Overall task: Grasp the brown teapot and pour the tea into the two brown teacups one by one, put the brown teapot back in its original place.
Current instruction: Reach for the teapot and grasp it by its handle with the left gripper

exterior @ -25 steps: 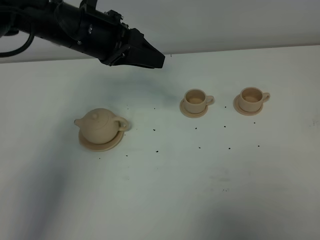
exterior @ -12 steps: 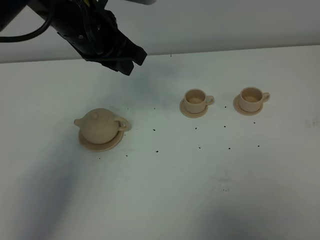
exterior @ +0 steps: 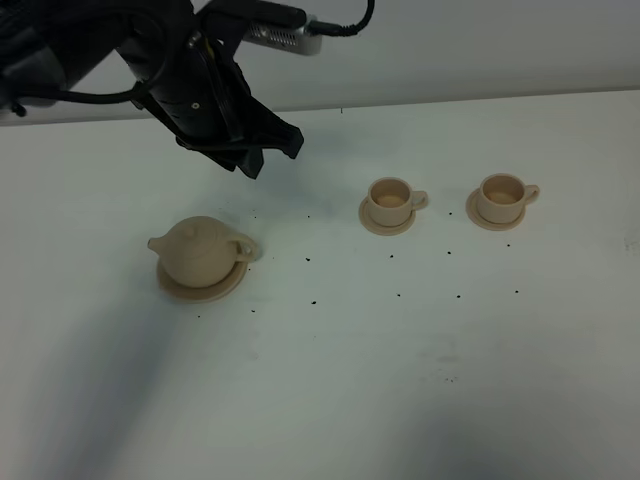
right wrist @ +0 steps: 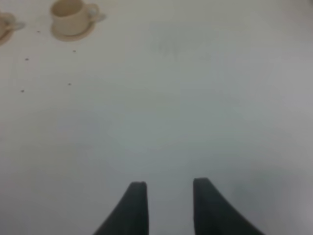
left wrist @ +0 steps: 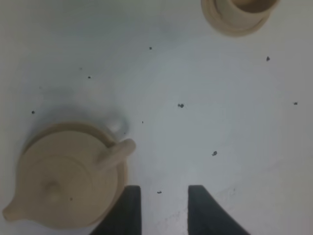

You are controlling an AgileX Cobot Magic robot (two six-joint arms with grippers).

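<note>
The brown teapot (exterior: 198, 250) sits upright on its wide saucer, the original place (exterior: 203, 291), at the left of the table, handle toward the cups. Two brown teacups (exterior: 390, 201) (exterior: 503, 195) stand on small saucers to the right. My left gripper (exterior: 272, 155) hangs in the air behind and to the right of the teapot, pointing down, open and holding nothing. In the left wrist view the gripper (left wrist: 164, 198) is beside the teapot (left wrist: 61, 181), close to its handle, with one teacup (left wrist: 240, 12) farther off. My right gripper (right wrist: 166, 196) is open over bare table.
Small dark specks (exterior: 314, 300) are scattered over the white table between teapot and cups. A pale wall (exterior: 480, 45) bounds the table's far edge. In the right wrist view a teacup (right wrist: 72, 17) stands far ahead, with part of another (right wrist: 5, 24) at the picture's edge.
My left arm has swung back to the left and tipped its gripper downward, closer to the teapot. Teapot and cups have not moved.
</note>
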